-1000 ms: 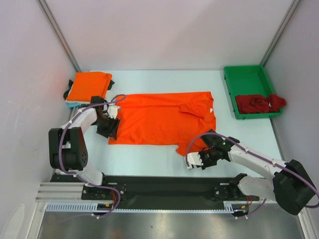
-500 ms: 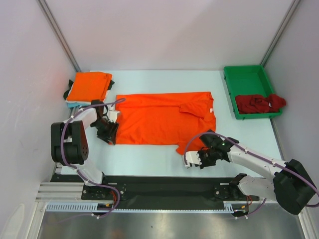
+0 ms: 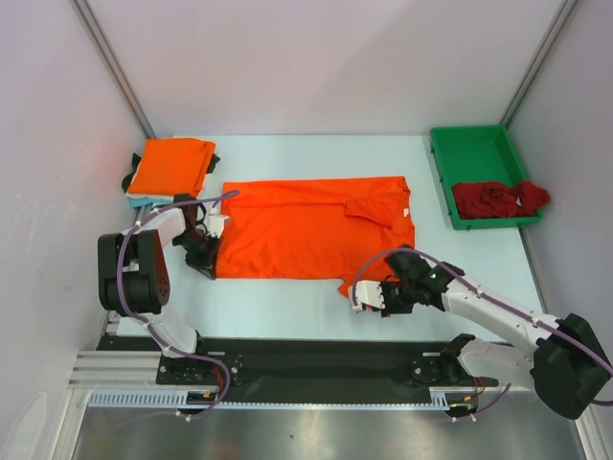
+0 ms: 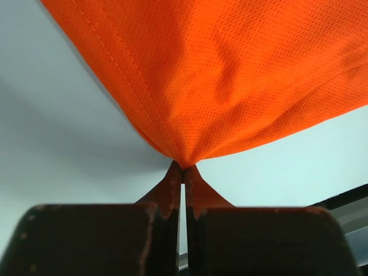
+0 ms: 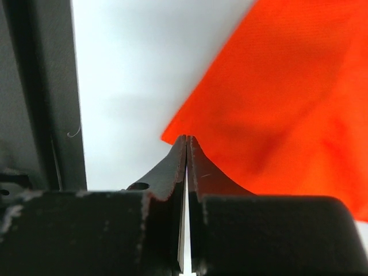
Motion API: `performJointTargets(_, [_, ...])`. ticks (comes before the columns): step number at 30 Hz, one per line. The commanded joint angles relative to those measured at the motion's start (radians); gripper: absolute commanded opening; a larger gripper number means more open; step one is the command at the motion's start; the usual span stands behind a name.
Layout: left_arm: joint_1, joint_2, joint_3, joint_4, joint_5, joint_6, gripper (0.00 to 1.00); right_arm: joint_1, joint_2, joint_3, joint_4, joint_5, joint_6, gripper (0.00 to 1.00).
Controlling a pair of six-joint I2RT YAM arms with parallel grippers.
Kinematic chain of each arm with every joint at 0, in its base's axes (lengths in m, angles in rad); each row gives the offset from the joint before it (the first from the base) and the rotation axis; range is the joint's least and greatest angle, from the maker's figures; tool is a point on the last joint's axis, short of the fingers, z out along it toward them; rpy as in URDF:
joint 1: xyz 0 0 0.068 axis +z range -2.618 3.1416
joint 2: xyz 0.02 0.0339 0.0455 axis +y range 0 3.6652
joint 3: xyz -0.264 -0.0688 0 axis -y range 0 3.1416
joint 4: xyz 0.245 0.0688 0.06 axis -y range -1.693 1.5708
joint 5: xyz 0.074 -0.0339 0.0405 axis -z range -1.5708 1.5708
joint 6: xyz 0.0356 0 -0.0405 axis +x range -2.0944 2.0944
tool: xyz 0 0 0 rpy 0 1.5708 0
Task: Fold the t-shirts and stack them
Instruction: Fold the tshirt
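Observation:
A bright orange t-shirt (image 3: pixel 316 225) lies spread flat mid-table, one sleeve folded in at its far right. My left gripper (image 3: pixel 207 266) is shut on its near-left corner; in the left wrist view the orange cloth (image 4: pixel 230 75) bunches into the closed tips (image 4: pixel 184 169). My right gripper (image 3: pixel 354 295) is shut at the shirt's near-right corner; its tips (image 5: pixel 187 141) overlap the cloth edge (image 5: pixel 276 103), and I cannot tell whether any cloth is pinched. A folded orange t-shirt (image 3: pixel 172 165) tops a pale blue one (image 3: pixel 142 200) at the back left. A dark red t-shirt (image 3: pixel 498 198) lies crumpled.
The green tray (image 3: pixel 469 149) at the back right holds the dark red shirt, which hangs over its right rim. White walls close in the table on three sides. The black rail (image 3: pixel 316 359) with the arm bases runs along the near edge.
The left gripper has slid to the shirt's near-left corner and closed on it. The right gripper has crept left and away from the rail, toward the near-right corner, staying shut.

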Motion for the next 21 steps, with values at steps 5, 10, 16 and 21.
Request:
performJointTargets(5, [0.004,-0.072,0.057,-0.026,0.049,0.076,0.00,-0.004,-0.126,0.165,-0.060,0.058,0.149,0.00])
performJointTargets(10, [0.001,-0.120,0.075,-0.025,0.032,0.114,0.00,-0.005,-0.158,0.213,-0.105,0.093,0.190,0.00])
performJointTargets(16, [-0.002,-0.083,0.069,-0.022,0.042,0.106,0.00,-0.002,-0.142,0.076,-0.068,0.093,0.138,0.28])
performJointTargets(21, [-0.005,-0.071,0.055,-0.013,0.046,0.099,0.00,-0.015,-0.068,0.015,-0.019,0.092,0.058,0.36])
